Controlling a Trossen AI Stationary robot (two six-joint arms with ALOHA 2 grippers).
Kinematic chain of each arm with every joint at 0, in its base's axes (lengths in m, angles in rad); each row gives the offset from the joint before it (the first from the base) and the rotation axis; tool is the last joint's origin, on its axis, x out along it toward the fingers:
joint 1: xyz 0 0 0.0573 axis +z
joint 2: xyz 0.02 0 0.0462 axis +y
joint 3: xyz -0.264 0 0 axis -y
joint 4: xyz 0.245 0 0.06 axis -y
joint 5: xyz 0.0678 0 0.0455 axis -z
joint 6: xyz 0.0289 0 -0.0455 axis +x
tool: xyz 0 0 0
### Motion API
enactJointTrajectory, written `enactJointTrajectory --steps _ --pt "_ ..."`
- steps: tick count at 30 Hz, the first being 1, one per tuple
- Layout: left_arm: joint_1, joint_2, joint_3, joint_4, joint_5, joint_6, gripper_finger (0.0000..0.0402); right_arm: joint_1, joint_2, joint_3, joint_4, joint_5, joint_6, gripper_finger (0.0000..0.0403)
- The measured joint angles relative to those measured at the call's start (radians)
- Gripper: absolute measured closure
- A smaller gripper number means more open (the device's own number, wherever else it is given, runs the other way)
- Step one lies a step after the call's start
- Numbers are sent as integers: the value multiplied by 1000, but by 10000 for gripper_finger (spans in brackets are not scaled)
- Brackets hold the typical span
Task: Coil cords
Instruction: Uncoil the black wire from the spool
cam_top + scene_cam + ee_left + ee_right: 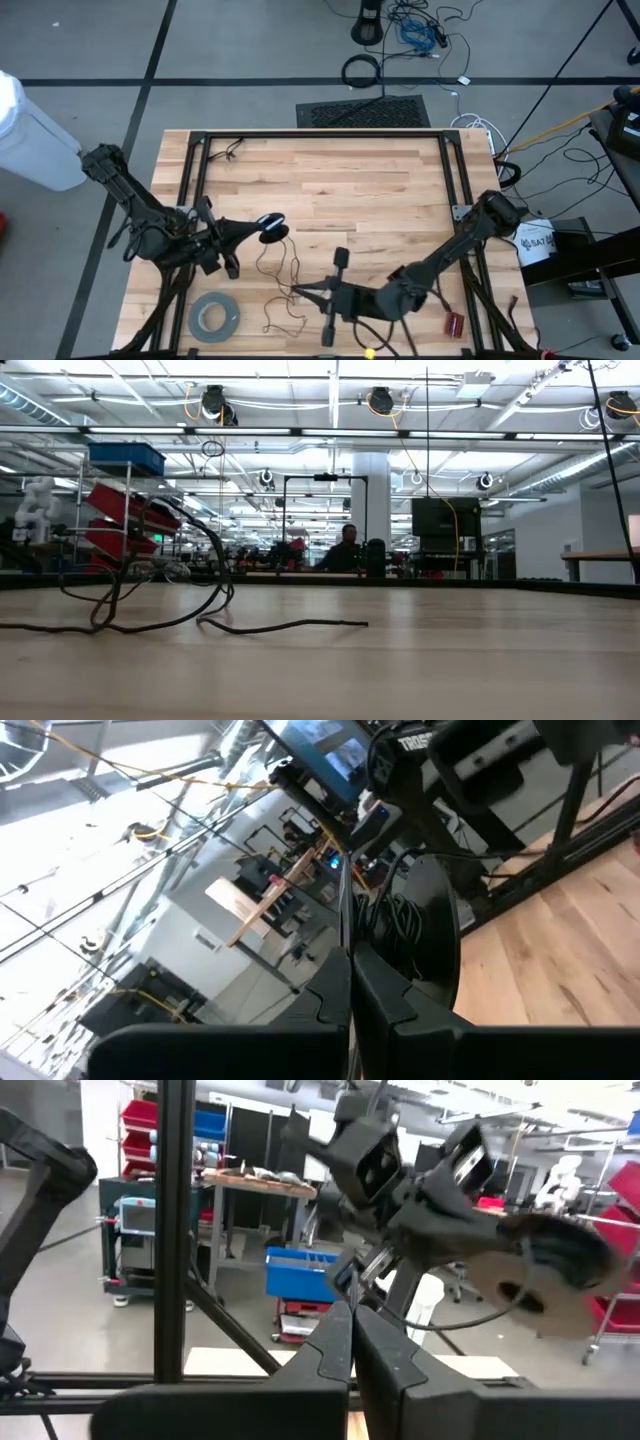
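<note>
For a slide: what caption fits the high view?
Left gripper holds small round black disc; right gripper pinches its thin dark wire.

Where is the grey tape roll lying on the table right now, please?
In the high view, the tape roll lies flat at the table's near-left corner, just below the left gripper.

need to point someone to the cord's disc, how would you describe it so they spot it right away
On the wooden table, look at the tip of the left gripper, left of centre. The disc is the small round black piece held there, thin wire trailing off it; it is far smaller than the flat grey tape roll nearby.
</note>
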Motion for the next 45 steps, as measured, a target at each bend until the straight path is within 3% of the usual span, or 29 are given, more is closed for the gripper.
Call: enactJointTrajectory --steps 8,24,45 --pt "35 0 0 15 0 27 402 -83 55 0 -2 -165 122 403" --pt "35 0 0 87 0 84 402 -120 137 0 -24 -214 243 403" --pt "31 0 0 161 8 103 402 -139 135 0 -465 -217 500 403"
